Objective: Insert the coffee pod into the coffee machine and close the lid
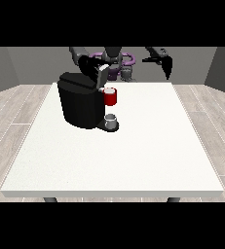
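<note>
Here, a big black coffee machine (80,104) stands on the white table (133,155), in the upper left part of the frame. Its lid (102,75) is tipped up at the top. Just right of the lid's lower edge sits a small red thing with a white top. I think this is the machine's pod holder, with the white coffee pod in it. I cannot tell if it is all the way in. Below it, a little grey cup (111,119) stands on the machine's base.

The hand at the view's left (90,63) is right by the lid, just above and left of the pod. It is dark against the dark machine, so I cannot tell how its fingers lie or if they hold anything. The hand at the view's right (166,64) hangs in the air at the upper right, well apart from the machine. Its fingers point down and look straight, holding nothing.

The hand by the lid is much nearer, so my guess is that it should push the lid down over the pod. The table to the right and in front gives lots of open room. The machine stands near the table's left edge.
</note>
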Motion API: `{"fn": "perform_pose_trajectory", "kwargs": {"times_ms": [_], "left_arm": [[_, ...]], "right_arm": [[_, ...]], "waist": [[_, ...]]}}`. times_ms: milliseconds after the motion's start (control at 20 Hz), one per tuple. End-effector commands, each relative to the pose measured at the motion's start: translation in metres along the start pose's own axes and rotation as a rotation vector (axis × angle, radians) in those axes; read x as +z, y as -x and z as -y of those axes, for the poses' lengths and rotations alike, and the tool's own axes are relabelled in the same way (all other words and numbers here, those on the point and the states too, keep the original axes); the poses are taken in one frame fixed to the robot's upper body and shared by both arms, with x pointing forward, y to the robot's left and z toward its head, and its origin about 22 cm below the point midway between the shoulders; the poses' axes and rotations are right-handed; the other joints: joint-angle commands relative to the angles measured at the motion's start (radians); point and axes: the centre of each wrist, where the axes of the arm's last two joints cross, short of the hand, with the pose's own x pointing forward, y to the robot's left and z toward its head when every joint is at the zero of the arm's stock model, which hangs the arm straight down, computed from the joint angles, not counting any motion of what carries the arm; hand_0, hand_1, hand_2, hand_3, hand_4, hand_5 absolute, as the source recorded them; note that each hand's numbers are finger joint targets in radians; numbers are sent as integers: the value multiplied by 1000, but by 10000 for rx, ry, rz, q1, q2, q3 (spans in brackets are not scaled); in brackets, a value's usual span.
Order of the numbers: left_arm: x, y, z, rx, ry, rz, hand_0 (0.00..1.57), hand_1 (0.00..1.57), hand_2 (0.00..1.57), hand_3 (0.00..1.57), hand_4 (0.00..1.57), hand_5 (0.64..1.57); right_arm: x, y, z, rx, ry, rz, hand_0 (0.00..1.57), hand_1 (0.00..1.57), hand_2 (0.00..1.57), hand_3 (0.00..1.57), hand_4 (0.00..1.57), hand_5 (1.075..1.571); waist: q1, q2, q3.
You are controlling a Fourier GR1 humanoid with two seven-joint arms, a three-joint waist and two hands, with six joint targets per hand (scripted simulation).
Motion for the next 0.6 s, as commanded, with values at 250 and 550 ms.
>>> {"fn": "perform_pose_trajectory", "kwargs": {"times_ms": [250, 550], "left_arm": [[-4, -1, -13, -181, -258, -134, 0, 0, 0, 0, 169, 1571], [-6, -5, 0, 102, -323, -219, 0, 0, 0, 0, 167, 1571]], "right_arm": [[-17, -24, -34, 1018, -608, 570, 0, 0, 0, 0, 125, 1571], [-19, -19, -21, 873, -541, 593, 0, 0, 0, 0, 116, 1571]], "waist": [[37, -25, 3], [56, -130, 5]]}}
